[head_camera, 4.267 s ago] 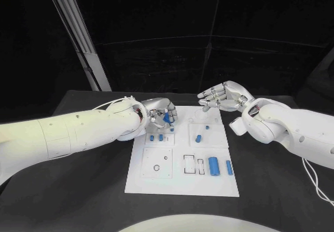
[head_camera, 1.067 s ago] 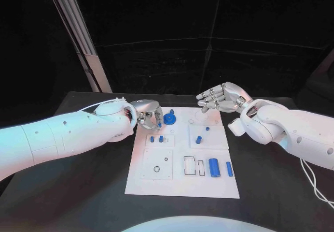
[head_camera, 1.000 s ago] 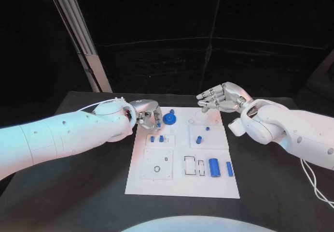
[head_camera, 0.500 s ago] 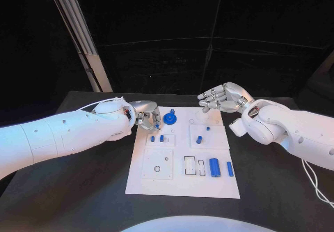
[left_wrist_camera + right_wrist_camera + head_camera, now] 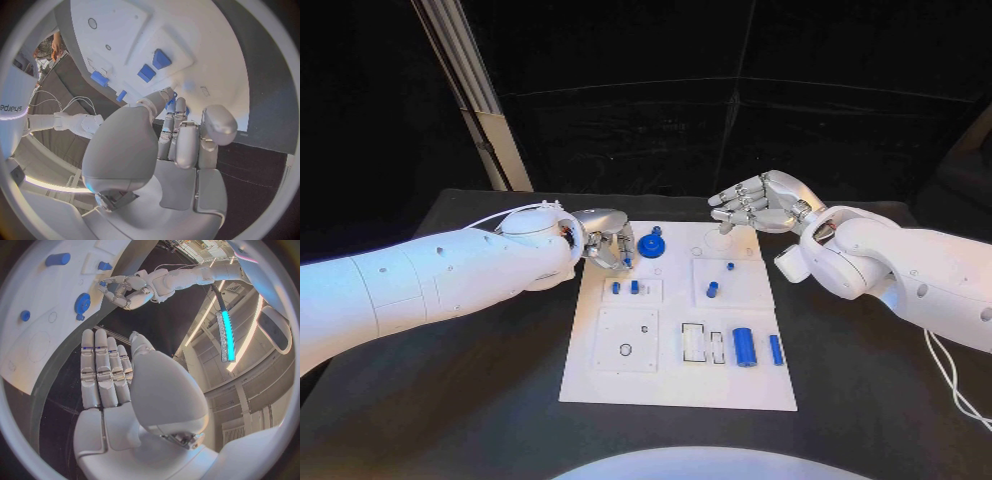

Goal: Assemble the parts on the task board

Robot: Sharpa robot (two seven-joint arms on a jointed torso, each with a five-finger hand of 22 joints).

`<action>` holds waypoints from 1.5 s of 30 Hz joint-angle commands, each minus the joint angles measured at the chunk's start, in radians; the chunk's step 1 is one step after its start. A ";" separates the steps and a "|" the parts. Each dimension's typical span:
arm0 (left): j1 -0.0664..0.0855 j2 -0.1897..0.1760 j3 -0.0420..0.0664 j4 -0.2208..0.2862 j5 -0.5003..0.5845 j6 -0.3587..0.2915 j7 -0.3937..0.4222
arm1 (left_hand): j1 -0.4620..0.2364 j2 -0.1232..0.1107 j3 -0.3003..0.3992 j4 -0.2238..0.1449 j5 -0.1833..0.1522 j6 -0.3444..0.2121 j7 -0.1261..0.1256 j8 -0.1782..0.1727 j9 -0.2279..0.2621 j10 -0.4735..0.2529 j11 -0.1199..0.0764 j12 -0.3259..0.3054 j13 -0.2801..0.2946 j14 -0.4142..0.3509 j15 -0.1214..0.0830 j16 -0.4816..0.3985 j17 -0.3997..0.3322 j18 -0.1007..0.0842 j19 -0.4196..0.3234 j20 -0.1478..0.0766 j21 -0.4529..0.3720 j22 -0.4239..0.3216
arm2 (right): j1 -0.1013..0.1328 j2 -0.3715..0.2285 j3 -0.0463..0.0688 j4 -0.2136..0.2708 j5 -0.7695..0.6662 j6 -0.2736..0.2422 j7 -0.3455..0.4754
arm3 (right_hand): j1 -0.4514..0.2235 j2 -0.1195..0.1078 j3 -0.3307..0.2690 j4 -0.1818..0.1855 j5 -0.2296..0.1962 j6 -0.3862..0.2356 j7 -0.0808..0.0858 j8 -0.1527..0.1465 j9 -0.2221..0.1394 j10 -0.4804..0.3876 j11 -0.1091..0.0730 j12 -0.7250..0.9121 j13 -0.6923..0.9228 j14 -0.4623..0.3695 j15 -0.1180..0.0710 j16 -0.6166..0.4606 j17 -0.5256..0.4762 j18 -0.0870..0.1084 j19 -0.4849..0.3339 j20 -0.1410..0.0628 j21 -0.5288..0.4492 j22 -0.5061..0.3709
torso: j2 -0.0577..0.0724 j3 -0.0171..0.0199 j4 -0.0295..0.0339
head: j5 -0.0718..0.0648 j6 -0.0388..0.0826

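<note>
On the task board [image 5: 678, 385], blue gear [image 5: 652, 247] beside curled left hand [image 5: 606, 245] holding a small blue piece, right hand [image 5: 759, 204] spread

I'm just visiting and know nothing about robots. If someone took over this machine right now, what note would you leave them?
Left hand: at the task board's far left corner, fingers curled; it holds a small blue piece.
Right hand: open, above the board's far edge, holding nothing.
Blue gear sits beside the left hand.
Two blue cylinders lie loose near the empty outlines; these look left to fit.
</note>
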 commanded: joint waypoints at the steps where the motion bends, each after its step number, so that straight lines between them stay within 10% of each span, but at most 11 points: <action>1: 0.001 0.003 0.001 -0.001 0.008 0.008 0.003 | -0.011 0.002 0.003 -0.005 -0.005 0.008 0.000 -0.007 0.000 0.009 -0.001 -0.007 -0.001 0.033 -0.005 0.002 -0.001 -0.014 0.006 0.002 0.007 0.001 | 0.002 0.001 0.001 0.001 0.000 0.007 0.011 | -0.002 0.012 0.001 -0.004 0.005 -0.005 0.001 -0.003 -0.001 -0.005 0.000 -0.001 -0.001 -0.002 0.004 -0.006 -0.001 0.010 0.001 0.006 -0.004 -0.001 | 0.000 -0.0003 0.0001 | 0.001 0.000; 45: -0.002 0.033 -0.001 -0.035 0.008 0.069 0.008 | -0.015 -0.001 0.003 -0.011 -0.006 0.003 0.003 -0.025 -0.002 0.007 0.002 -0.027 -0.001 0.031 -0.002 0.002 -0.005 -0.015 0.003 0.003 0.007 0.004 | 0.002 0.005 0.001 -0.003 0.000 0.011 0.010 | -0.002 0.015 0.002 -0.005 0.006 -0.006 0.001 -0.002 -0.001 -0.006 0.000 0.000 -0.001 -0.002 0.004 -0.006 -0.002 0.010 0.002 0.006 -0.006 -0.002 | 0.000 0.0003 0.0006 | -0.001 -0.006</action>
